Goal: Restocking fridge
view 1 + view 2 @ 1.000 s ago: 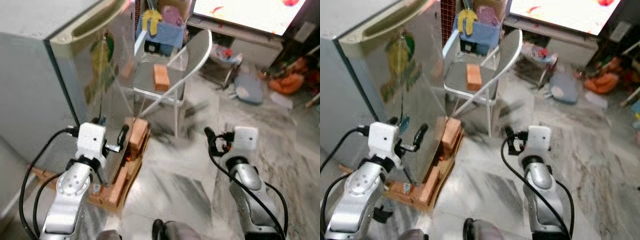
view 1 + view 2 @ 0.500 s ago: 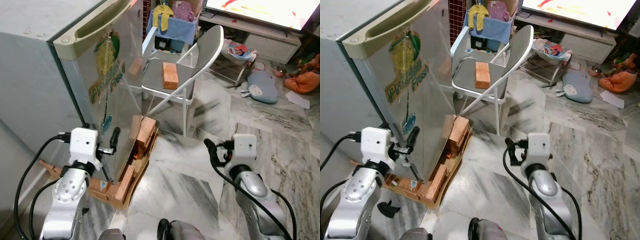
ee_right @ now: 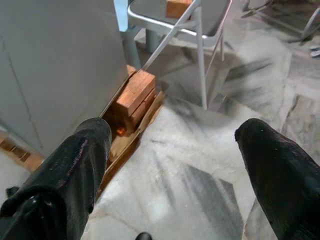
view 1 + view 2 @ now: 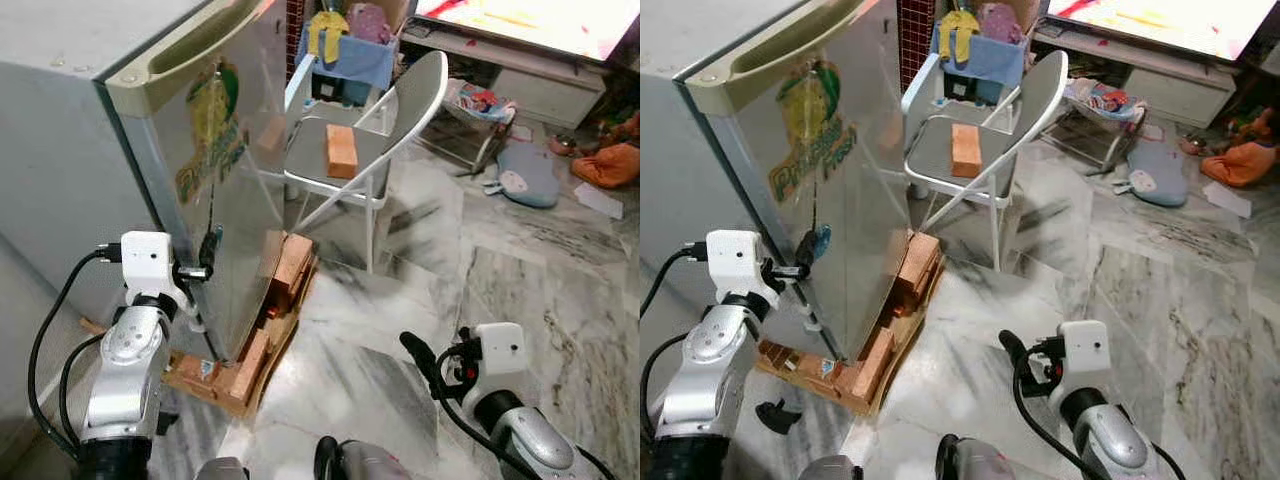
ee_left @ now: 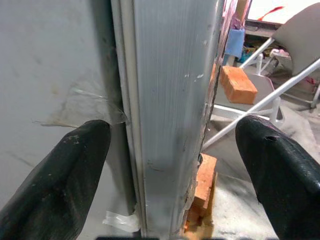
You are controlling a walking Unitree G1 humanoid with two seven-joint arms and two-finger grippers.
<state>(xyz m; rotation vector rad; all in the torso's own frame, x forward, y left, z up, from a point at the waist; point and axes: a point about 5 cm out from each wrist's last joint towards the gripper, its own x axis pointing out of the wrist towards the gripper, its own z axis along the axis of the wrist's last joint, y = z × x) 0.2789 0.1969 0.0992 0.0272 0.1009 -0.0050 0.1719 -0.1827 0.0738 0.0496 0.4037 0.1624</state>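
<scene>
Fridge: silver, door shut, standing on a wooden pallet packed with bricks on the marble floor. Green sticker on the door face; handle recess along the top edge.

Left gripper: raised to the door's free vertical edge, low on the fridge. Jaws wide apart and straddling that edge, one finger against the grey side wall, the other out in front of the door face; nothing clamped. Since a second ago: shifted from in front of the door face to the corner edge and brought in closer. Reading: lined up to catch the door edge and pull it open; opening step not yet done.

Right gripper: lowered and drawn back toward the body since a second ago, now pointing at bare floor near the pallet's corner. Jaws wide apart, empty. Apparently idle.

Folding chair: beyond the fridge's front, well apart from both grippers; one brick lying on the seat.

Background: blue cloth bin, television along the far wall, clutter on the floor.

Stock for the fridge: none identifiable. Task at an early stage, door first.
</scene>
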